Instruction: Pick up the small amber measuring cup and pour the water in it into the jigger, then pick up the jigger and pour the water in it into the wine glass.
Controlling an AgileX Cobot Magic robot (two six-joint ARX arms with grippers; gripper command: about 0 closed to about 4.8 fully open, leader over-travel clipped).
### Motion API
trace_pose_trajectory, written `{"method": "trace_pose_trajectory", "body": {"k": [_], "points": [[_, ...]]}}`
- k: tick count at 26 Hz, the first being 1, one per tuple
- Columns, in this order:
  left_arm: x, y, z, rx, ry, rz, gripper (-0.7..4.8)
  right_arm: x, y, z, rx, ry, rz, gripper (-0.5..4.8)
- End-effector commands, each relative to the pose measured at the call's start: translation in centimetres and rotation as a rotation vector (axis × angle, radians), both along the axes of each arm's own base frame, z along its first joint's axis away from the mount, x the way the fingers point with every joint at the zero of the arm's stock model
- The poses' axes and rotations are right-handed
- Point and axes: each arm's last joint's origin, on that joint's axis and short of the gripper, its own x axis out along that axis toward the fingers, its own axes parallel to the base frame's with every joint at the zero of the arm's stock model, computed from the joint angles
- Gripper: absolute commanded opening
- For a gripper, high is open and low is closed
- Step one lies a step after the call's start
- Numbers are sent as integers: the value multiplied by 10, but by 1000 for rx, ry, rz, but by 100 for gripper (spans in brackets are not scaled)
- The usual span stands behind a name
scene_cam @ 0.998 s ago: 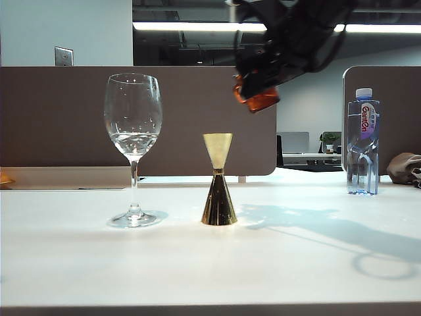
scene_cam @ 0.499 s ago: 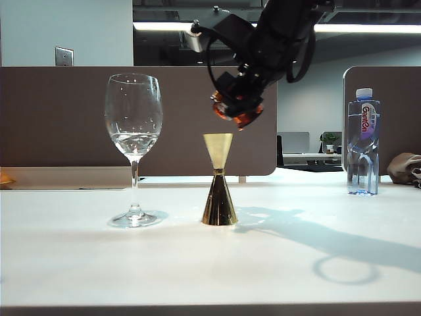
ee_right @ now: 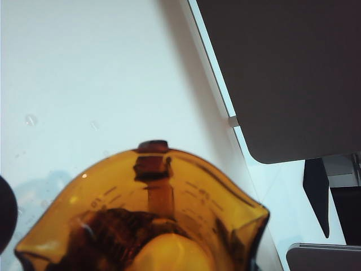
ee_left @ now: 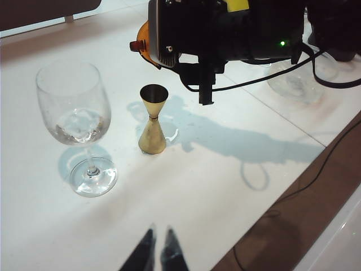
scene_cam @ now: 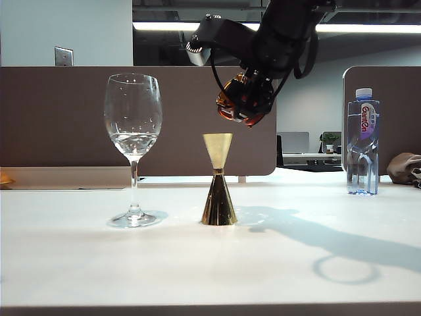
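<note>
Right gripper (scene_cam: pixel 245 100), seen clamped around the tilted small amber measuring cup (scene_cam: pixel 238 107) above the jigger (scene_cam: pixel 218 179), has its fingers largely masked by the arm, while only the closed left gripper (ee_left: pixel 157 251) tips are shown

Open-plan office. White surface (scene_cam: pixel 197 263) backed by brown fabric-covered partition panels (scene_cam: pixel 66 118) with rounded corners, a second panel far right (scene_cam: pixel 395 85). Through the gap, another desk further back with a monitor (scene_cam: pixel 293 142) and a small potted plant (scene_cam: pixel 329 140). Long fluorescent strip lights (scene_cam: pixel 171 26) overhead, exposed dark ceiling ducting above them. Pale wall far left with a metal switch plate (scene_cam: pixel 64 56). Plastic water bottle (scene_cam: pixel 363 141) on the surface at right, a bag (scene_cam: pixel 404 168) just beyond it. Cables trail off the near edge in the left wrist view.
</note>
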Motion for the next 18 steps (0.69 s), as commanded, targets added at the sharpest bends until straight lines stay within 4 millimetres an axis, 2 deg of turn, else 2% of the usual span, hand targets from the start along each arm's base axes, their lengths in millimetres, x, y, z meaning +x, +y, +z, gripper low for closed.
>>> {"method": "trace_pose_trajectory", "body": {"k": [1,18], "points": [[0,0,2,-8,-14,-5,26,0,0,6,-24,-39,14,-6],[0,0,2,-8,-14,-5,26,-3,5,6,-131,-73,138,-6]]}}
